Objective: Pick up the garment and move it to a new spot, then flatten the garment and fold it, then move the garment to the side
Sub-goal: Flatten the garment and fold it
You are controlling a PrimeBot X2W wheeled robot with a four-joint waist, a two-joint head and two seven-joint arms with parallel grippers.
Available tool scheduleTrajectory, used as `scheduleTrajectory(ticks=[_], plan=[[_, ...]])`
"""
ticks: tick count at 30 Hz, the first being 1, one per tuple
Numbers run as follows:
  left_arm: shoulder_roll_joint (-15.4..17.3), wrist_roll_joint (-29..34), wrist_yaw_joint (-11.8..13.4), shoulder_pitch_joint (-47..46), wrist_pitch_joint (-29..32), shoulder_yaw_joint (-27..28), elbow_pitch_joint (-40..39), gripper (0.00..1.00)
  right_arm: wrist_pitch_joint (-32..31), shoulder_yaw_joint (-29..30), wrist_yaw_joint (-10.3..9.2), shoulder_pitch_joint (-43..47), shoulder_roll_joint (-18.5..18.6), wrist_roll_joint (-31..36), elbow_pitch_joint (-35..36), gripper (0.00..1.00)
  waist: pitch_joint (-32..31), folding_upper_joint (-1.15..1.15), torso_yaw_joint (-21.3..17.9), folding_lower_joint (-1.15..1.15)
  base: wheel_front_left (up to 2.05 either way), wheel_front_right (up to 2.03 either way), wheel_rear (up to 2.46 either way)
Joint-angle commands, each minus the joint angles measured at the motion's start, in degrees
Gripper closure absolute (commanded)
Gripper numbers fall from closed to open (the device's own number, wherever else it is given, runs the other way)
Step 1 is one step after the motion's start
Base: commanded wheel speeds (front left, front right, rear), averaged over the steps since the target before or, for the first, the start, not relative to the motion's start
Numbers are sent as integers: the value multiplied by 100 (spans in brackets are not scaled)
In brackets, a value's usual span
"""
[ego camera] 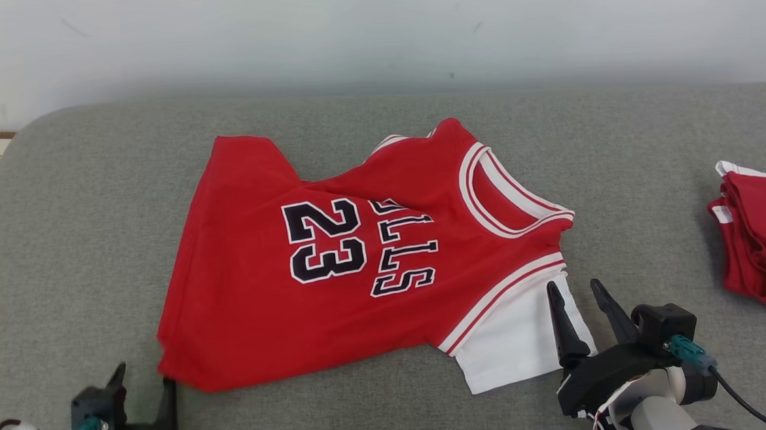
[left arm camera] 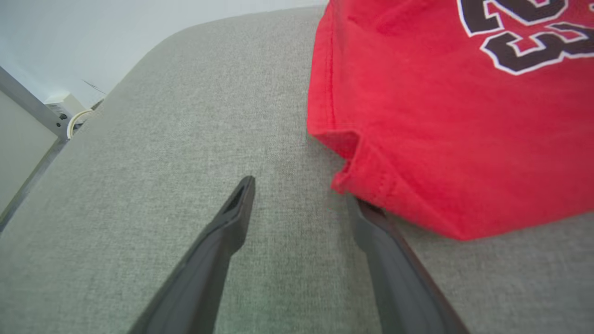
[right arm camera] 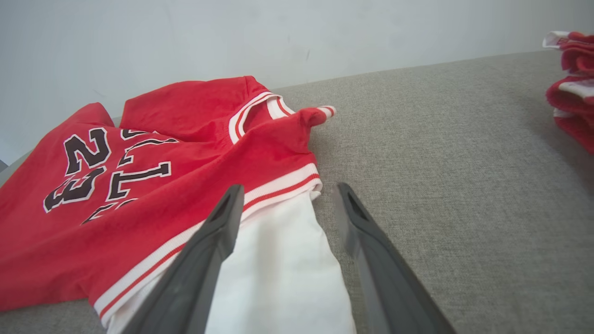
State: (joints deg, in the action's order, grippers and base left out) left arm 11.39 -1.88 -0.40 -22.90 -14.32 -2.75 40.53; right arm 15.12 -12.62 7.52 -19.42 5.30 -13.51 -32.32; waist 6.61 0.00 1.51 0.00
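Two pairs of dark fingers stand spread wide, gripping nothing. The left gripper [ego camera: 144, 378] has one tip at the near hem corner of the jersey [ego camera: 263, 300] – touching or just under it, cannot tell. The right gripper [ego camera: 576, 290] has one finger over the white sleeve [ego camera: 520, 339], the other over bare fabric.

Surface: a grey woven cushion [ego camera: 62, 225] with rounded corners, against a pale wall [ego camera: 373, 25]. A pile of red-and-white garments [ego camera: 765, 247] sits at its right edge.

The jersey lies mid-cushion, neck to the right – red, with a white-outlined black "23", striped trim, and a fold across the lettering.
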Motion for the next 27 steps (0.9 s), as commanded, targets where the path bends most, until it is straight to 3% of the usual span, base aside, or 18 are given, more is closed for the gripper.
scheduleTrajectory(ticks=[1,11,27], plan=[[-11,-72,24,-76,-39,11,-41,0,0,-20,-7,-23,32,-6,21,0,23,0,-27,0,0,0,0],[-26,-256,176,20,-94,239,-836,0,0,-30,-7,-99,56,-46,47,0,147,0,-213,0,0,0,0],[-536,-452,194,944,-97,300,-1094,0,0,38,-7,323,36,-23,-177,0,-259,0,-232,0,0,0,0]])
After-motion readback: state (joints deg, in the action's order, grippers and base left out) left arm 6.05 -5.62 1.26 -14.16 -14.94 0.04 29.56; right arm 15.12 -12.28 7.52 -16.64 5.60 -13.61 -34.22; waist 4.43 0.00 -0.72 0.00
